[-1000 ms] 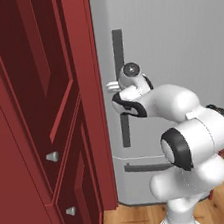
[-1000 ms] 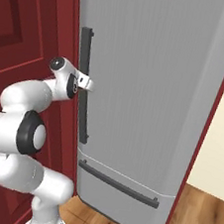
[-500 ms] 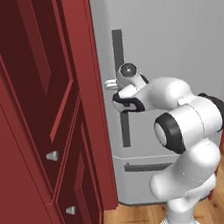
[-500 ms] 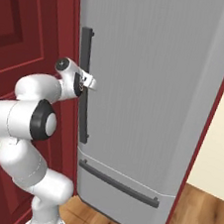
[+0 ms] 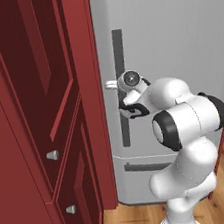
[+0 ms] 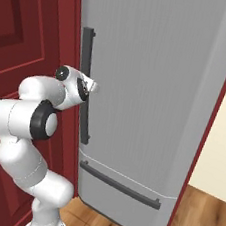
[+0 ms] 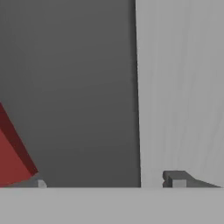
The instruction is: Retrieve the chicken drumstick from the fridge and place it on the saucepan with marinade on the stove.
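The fridge (image 5: 174, 34) (image 6: 153, 90) stands shut, a tall grey front. Its long dark vertical handle (image 5: 119, 57) (image 6: 87, 51) runs down the door's left side. My gripper (image 5: 111, 85) (image 6: 91, 86) is at about mid-height of that bar. In the hand view the handle (image 7: 87, 87) lies between the two fingertips (image 7: 175, 179) of the gripper (image 7: 107, 183). They stand wide apart, with a gap left beside the bar. The chicken drumstick, saucepan, marinade and stove are out of view.
Tall dark red cabinets (image 5: 39, 119) (image 6: 29, 33) with small grey knobs (image 5: 53, 155) stand close on the fridge's left. A horizontal drawer handle (image 6: 120, 185) crosses the fridge's lower part. Wooden floor (image 6: 202, 217) and a cream wall (image 6: 223, 134) lie to the right.
The hand has stayed at the fridge handle while the arm's elbow has folded in and swung closer to the door. The fridge has not moved.
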Tool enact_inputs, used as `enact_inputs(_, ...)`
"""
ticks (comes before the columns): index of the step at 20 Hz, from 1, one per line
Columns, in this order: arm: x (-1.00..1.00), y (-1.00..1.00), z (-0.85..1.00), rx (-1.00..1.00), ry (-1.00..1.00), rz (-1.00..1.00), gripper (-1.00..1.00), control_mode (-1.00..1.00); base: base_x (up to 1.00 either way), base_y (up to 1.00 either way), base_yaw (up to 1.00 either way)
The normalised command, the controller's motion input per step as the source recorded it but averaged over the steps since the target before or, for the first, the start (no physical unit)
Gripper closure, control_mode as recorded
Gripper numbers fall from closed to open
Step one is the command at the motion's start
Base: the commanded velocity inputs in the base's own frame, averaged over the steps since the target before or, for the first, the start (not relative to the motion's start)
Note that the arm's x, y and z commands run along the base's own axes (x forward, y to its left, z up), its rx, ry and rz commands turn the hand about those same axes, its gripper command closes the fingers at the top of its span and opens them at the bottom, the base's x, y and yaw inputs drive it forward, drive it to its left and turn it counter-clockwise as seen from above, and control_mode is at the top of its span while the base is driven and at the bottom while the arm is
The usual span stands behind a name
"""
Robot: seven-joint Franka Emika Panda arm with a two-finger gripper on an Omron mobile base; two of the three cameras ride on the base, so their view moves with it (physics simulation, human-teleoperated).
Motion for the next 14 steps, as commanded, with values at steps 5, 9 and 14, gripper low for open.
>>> enact_inputs(5, 0.16, 0.07, 0.0, -0.01, 0.08, 0.0, 1.0, -1.0, 0.0, 0.0, 0.0)
enact_inputs(9, -0.29, 0.05, 0.08, -0.04, 0.09, -0.11, 1.0, -1.0, 0.0, 0.0, 0.0)
enact_inputs(14, -0.65, 0.0, 0.32, -0.07, 0.32, -0.06, 1.0, -1.0, 0.0, 0.0, 0.0)
